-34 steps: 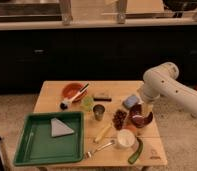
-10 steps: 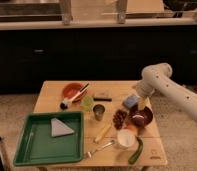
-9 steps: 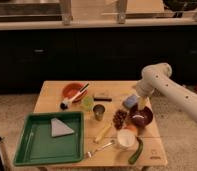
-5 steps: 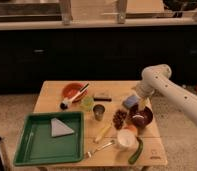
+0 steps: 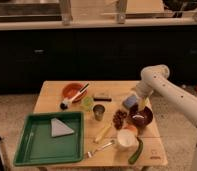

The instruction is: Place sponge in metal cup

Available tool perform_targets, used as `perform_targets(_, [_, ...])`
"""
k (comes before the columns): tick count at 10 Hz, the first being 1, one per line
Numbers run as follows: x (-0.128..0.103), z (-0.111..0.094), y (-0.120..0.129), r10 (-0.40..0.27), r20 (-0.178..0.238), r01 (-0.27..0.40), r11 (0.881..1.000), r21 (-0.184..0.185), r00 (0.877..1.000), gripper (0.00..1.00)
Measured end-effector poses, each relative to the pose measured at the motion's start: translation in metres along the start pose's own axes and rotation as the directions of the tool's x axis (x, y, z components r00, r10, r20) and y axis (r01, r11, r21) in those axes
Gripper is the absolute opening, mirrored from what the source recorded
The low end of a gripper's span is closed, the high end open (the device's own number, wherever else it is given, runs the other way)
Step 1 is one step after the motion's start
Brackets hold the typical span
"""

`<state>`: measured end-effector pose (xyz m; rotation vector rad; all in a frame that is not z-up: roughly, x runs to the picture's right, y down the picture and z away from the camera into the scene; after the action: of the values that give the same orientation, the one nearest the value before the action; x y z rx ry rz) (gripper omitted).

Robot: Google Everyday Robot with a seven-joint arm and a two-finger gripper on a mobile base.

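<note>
Still, the sponge lies on the surface where it was, well right of the metal cup. The gripper has come down just beside its right edge, above the dark bowl; whether it is apart or together cannot be told.

Arm bent, end effector low right

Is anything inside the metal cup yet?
The small shiny silver metal cup shows only a dark inside, with nothing sticking out. Its bottom is hidden by its own wall. The light-blue rectangular sponge is outside it, further right in view, next to the hand.
</note>
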<state>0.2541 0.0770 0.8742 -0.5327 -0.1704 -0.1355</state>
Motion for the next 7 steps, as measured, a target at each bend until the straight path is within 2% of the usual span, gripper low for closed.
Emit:
perform_targets(2, [0.005, 0.003, 0.003, -0.007, -0.009, 0.007, 1.0, 0.001, 1.0, 0.8])
perform_targets(7, [0.011, -0.008, -0.015, -0.097, -0.06, 0.097, 0.995, 0.0, 0.993, 0.8])
